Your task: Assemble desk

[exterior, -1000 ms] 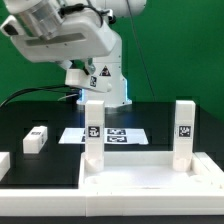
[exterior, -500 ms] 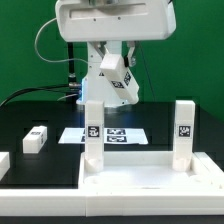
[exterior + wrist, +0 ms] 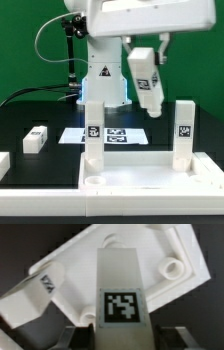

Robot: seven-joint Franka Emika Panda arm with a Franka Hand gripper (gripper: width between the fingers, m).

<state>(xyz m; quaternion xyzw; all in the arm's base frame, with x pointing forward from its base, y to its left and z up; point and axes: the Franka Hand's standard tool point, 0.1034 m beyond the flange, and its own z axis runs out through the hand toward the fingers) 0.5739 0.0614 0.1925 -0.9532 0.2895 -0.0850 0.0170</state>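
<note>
A spare leg (image 3: 36,139) lies loose at the exterior view's left. On the desk panel (image 3: 150,180) the near post (image 3: 92,135) stands upright. My gripper (image 3: 122,332) pinches the held leg (image 3: 148,88), tilted, above the panel. The far post (image 3: 184,130) stands rightmost. I judge I must square it plumb over an open corner socket (image 3: 172,268) before lowering.

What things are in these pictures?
desk panel: one, white, at the table's front
standing legs: two, white with tags, upright at the panel's back corners
lying leg: one, white, on the table, exterior view's left
white piece: one, cut off at exterior view's left edge
held leg: one, white with tag, midair
marker board: one, white with black tags, flat behind the panel
table: one, black
gripper: one, white, shut on held leg
</note>
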